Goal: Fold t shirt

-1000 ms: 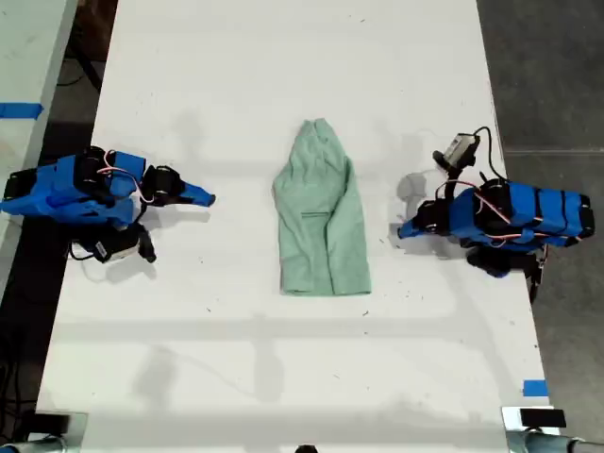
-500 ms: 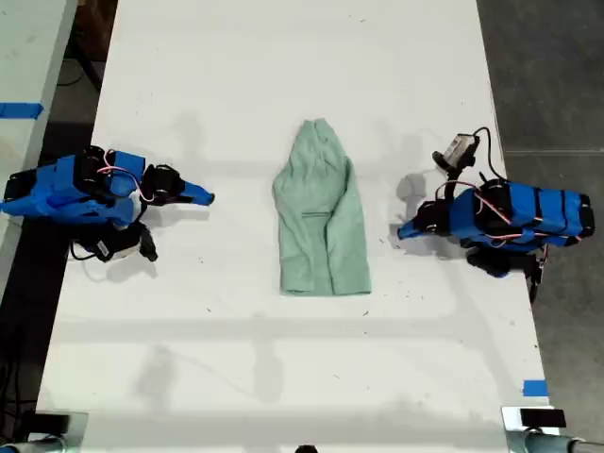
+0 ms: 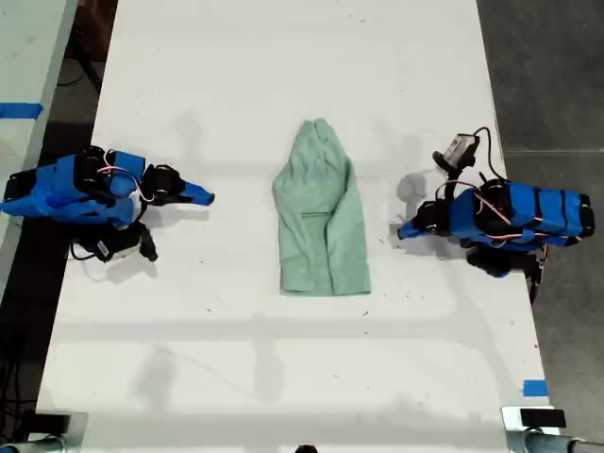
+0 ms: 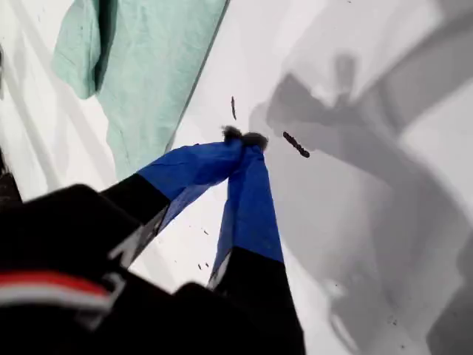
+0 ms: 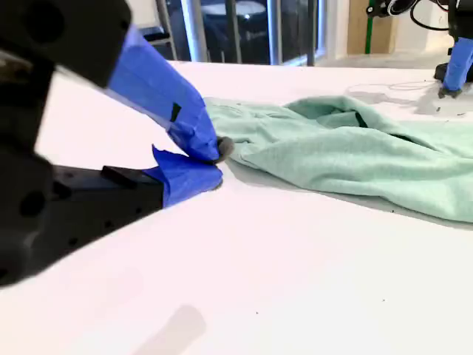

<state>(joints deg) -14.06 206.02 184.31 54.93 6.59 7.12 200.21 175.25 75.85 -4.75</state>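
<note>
The t shirt (image 3: pixel 321 217) lies at the middle of the white table (image 3: pixel 283 75), folded lengthwise into a narrow strip, flat apart from some rumpling. In the exterior view one blue arm rests at each side of it, both clear of the fabric. My first gripper (image 4: pixel 244 140) has its jaws together, holding nothing, tips over bare table beside the shirt's edge. My second gripper (image 5: pixel 214 161) sits low to the table, jaws together on nothing, just short of the shirt.
</note>
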